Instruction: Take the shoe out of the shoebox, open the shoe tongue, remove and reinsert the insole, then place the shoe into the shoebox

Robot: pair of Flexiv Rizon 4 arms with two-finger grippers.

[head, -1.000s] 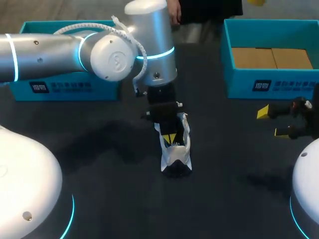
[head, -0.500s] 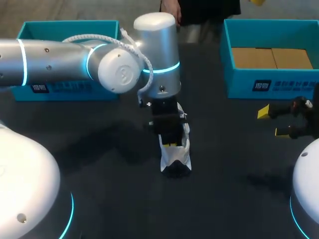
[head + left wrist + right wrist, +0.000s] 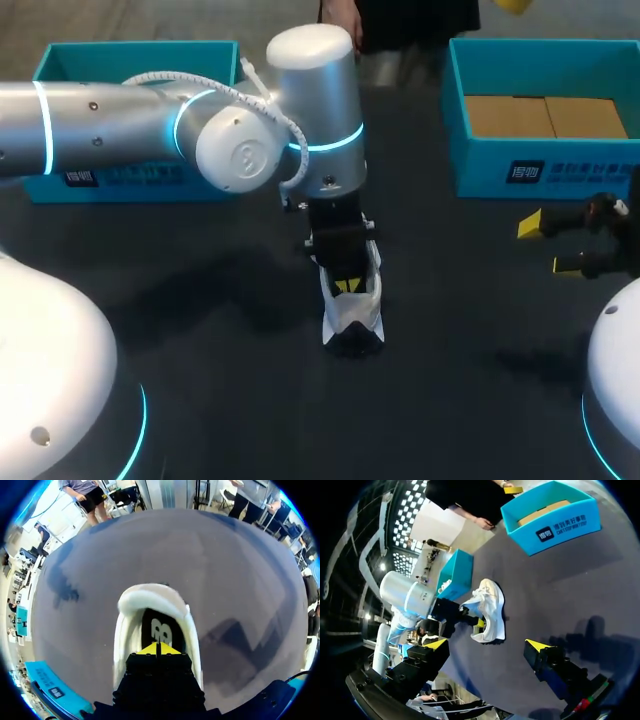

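A white shoe [image 3: 353,312] stands on the dark table at the middle, its toe toward the back edge. My left gripper [image 3: 345,285] reaches straight down into its opening. In the left wrist view the left gripper [image 3: 156,649] is shut, its yellow tips pressed together on the black insole [image 3: 156,627] inside the shoe's white collar [image 3: 150,592]; whether it pinches the insole I cannot tell. My right gripper [image 3: 545,245] hangs open near the table's right side, apart from the shoe. From the right gripper [image 3: 487,645], the shoe [image 3: 490,607] lies ahead.
A teal shoebox [image 3: 545,165] with brown cardboard inside stands at the back right. A second teal box [image 3: 60,60] stands at the back left, partly hidden behind my left arm. Both boxes also show in the right wrist view, the near one [image 3: 555,522] and the far one [image 3: 457,572].
My left arm has shifted slightly to the right, and its gripper sits a little lower in the shoe. The right arm has stayed still.
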